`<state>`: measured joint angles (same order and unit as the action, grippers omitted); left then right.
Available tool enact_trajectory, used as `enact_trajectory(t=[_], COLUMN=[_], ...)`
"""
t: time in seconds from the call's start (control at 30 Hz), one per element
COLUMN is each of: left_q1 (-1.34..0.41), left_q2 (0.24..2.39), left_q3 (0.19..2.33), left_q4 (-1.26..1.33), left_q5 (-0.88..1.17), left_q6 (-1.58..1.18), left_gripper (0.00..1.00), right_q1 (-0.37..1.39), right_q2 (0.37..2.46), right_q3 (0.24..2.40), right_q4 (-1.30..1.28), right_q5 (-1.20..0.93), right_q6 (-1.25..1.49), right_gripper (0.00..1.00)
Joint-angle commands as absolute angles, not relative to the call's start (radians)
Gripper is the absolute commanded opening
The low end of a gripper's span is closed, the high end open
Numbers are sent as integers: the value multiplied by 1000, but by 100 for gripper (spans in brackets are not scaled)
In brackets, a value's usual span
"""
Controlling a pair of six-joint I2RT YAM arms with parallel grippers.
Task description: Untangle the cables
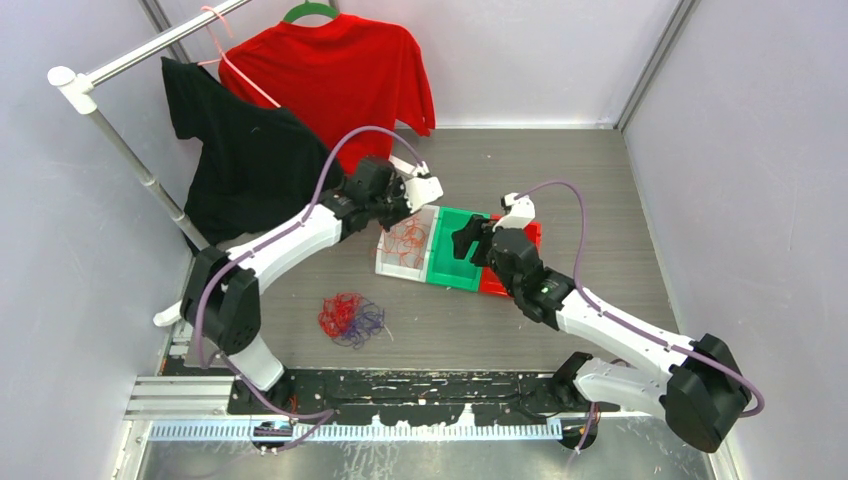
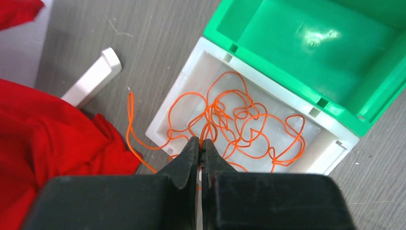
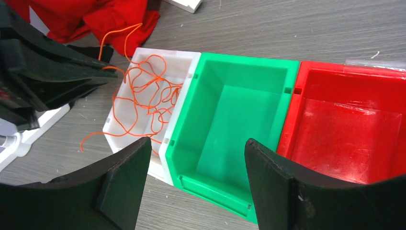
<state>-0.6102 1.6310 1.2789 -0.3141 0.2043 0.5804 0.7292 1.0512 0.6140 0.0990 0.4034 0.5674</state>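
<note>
Orange cables lie looped in a white bin, and one strand hangs over its rim onto the table. My left gripper is shut on an orange strand above the bin's back edge. In the top view it hovers over the white bin. A red and blue-purple tangle lies on the table in front of the bins. My right gripper is open and empty above the green bin. It shows in the top view too.
The green bin and red bin stand in a row right of the white one; both look empty in the right wrist view. A red shirt and a black shirt hang on a rack at the back left. A white block lies by the red cloth.
</note>
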Motion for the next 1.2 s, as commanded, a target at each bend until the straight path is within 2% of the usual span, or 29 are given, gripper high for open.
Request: enact_trajectory(t=[0.0, 0.9, 1.0, 1.17], left_q1=[-625, -646, -647, -645], left_q2=[1686, 1893, 1928, 1907], left_q3=[1312, 1444, 1523, 1582], left_q4=[-300, -503, -590, -664], left_q5=[147, 233, 242, 224], left_q6=[633, 451, 454, 453], left_gripper=[0, 0, 8, 28], right_q1=[717, 674, 675, 674], right_q2=[1022, 995, 984, 983], right_q3=[610, 647, 651, 675], right_q4=[150, 127, 112, 85], right_q5=[434, 410, 412, 406], right_q6=[588, 584, 584, 573], right_gripper=[76, 75, 75, 75])
